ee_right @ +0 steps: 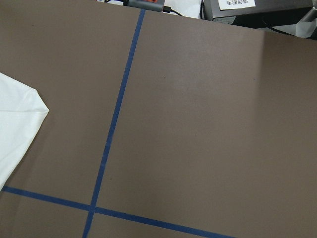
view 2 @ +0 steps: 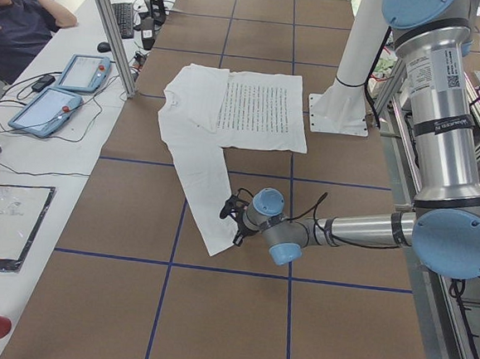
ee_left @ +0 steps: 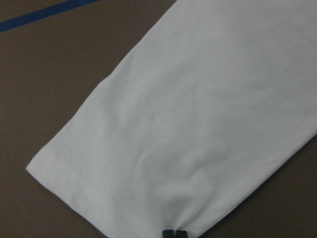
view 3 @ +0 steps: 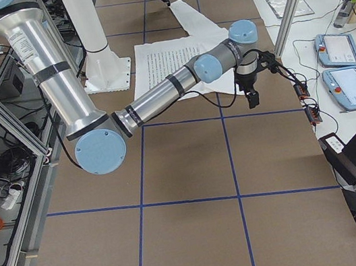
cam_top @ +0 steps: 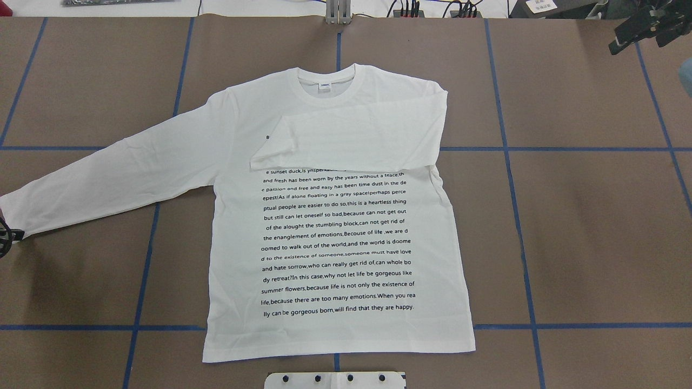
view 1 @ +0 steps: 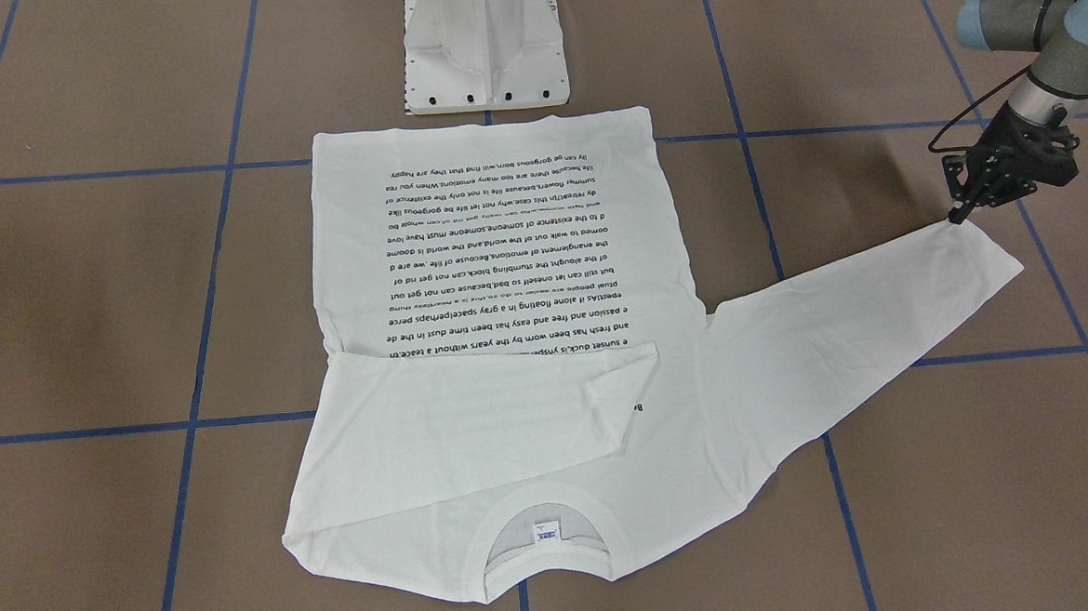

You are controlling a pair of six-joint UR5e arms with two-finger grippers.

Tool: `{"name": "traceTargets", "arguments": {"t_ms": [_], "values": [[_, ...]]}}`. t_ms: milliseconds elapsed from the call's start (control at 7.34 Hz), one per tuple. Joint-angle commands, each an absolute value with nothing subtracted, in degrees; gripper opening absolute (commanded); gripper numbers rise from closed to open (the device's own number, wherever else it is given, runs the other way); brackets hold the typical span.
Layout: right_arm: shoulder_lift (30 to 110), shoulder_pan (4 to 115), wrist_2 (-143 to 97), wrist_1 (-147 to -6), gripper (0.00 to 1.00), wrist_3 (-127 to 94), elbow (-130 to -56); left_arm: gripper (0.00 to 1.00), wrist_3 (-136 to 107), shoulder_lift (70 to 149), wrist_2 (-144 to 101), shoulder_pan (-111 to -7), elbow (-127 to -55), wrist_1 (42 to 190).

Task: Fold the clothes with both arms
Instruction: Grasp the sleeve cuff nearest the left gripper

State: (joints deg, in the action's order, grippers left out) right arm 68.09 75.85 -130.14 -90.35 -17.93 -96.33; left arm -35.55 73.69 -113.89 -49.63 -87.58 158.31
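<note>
The white long-sleeved T-shirt (cam_top: pixel 335 243) lies flat in the middle of the brown table (cam_top: pixel 594 216), words side up.

Done so far: the R sleeve (cam_top: pixel 357 135) is folded over the chest and hides the top lines of the words.

Left to do: the L sleeve (cam_top: pixel 108 178) is stretched out on the table, not folded yet. The body is not folded at all. So I think the job is only just begun, maybe 1 step of 3 or 4.

The L gripper (view 1: pixel 960 212) is at the cuff end of the L sleeve. Its tips are very close together, right on the cuff edge, and the cloth puckers a bit there. It looks like it pinches the cuff. The next step is prob. to bring that sleeve over the chest too.

The R gripper (cam_top: pixel 621 42) hangs over bare table, well apart from the shirt, w/ nothing in it. Wide or narrow? Wide.

Which way: the hem (cam_top: pixel 340 351) is just by the white pedestal (view 1: pixel 484 57), and the neck (cam_top: pixel 327 86) points away from the robot. So the long way of the body runs from robot to far side. The L sleeve runs out to the robot's L and slants back toward it.
</note>
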Motion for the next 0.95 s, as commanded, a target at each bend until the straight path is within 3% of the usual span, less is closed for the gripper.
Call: {"name": "traceTargets", "arguments": {"t_ms": [0, 273, 818], "values": [[68.2, 75.8, -130.2, -90.4, 1.0, -17.9, -96.3, 0.0, -34.9, 74.2, -113.9, -50.5, -91.0, 158.6], [68.5, 75.8, -130.2, -90.4, 1.0, -17.9, -96.3, 0.0, -35.0, 81.2, -114.6, -57.8, -92.1, 157.9], [69.4, 75.8, -130.2, -90.3, 1.0, -17.9, -96.3, 0.0, -36.1, 99.2, -117.9, -59.2, -92.5, 141.8]]}}
